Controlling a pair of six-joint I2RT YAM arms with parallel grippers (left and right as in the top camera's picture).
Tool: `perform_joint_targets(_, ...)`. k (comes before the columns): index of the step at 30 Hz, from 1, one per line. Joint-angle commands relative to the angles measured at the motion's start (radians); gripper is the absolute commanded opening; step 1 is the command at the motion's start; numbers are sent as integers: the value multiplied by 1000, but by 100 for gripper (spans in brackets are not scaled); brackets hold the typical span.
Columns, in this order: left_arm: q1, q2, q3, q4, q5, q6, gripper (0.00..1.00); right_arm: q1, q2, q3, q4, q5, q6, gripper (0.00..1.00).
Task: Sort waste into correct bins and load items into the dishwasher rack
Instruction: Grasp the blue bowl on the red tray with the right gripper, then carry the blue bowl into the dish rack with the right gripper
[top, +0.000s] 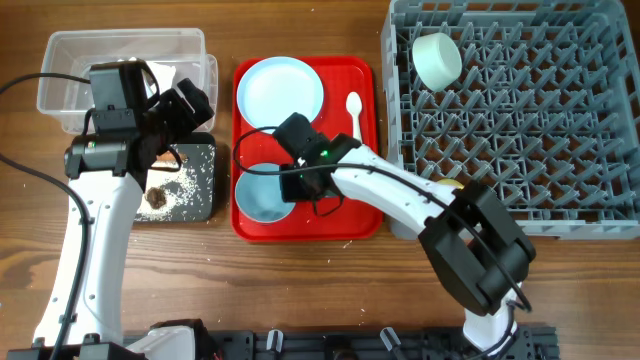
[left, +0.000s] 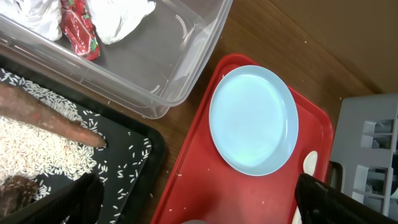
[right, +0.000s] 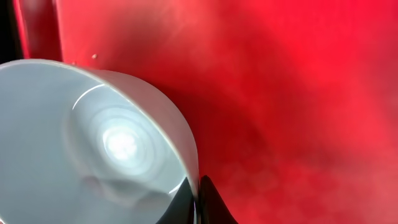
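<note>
Red tray: carrying one plate, one spoon, first bowl
Grey rack: holding second bowl
Right jaws: clamping first bowl's rim
Left jaws: hanging apart

The wooden table is showing a warm brown grain. The middle tray is glowing bright red. On it the far plate is showing pale blue, the near bowl a pale blue-green, and the spoon plain white. At the right the rack is showing an even grey grid, and the far bowl in its far left corner is looking pale green-white. At the left the tub is showing clear, with a red-and-white wrapper and white paper inside. The black tray is lying speckled with white grains, beside a brown stick and a dark brown lump.
</note>
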Motion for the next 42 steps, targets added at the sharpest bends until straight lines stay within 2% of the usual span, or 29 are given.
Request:
perform_joint_targets(1, -3, -11, 6, 3, 11, 16, 100, -34, -47, 21, -19, 18, -55, 4)
perform_joint_targets(3, -4, -11, 6, 3, 11, 16, 100, -62, -100, 21, -24, 40, -144, 4)
perform_joint_targets(9, -4, -11, 6, 3, 11, 16, 100, -275, -430, 21, -146, 364, -235, 4)
perform_joint_targets(12, -4, -11, 6, 3, 11, 16, 100, -361, -565, 21, -234, 842, -233, 4)
perform_joint_targets(15, -4, -11, 6, 3, 11, 16, 100, -397, -566, 16, -299, 1292, -229, 4)
perform_joint_targets(19, -4, -11, 6, 3, 11, 16, 100, -413, -473, 12, -297, 1451, -238, 4)
perform_joint_targets(24, -3, -11, 6, 3, 11, 16, 100, -416, -249, 12, -217, 1483, -568, 4)
perform_joint_targets(27, -4, -11, 6, 3, 11, 16, 100, -414, -154, 12, -211, 1527, -572, 4)
perform_joint_targets(31, -3, -11, 6, 3, 11, 16, 100, -413, -130, 12, -161, 1526, -571, 4)
perform_joint_targets(37, -3, -11, 6, 3, 11, 16, 100, -411, -129, 12, -133, 1399, -605, 4)
perform_joint_targets(42, -4, -11, 6, 3, 11, 16, 100, -394, -129, 12, -165, 1229, -771, 4)
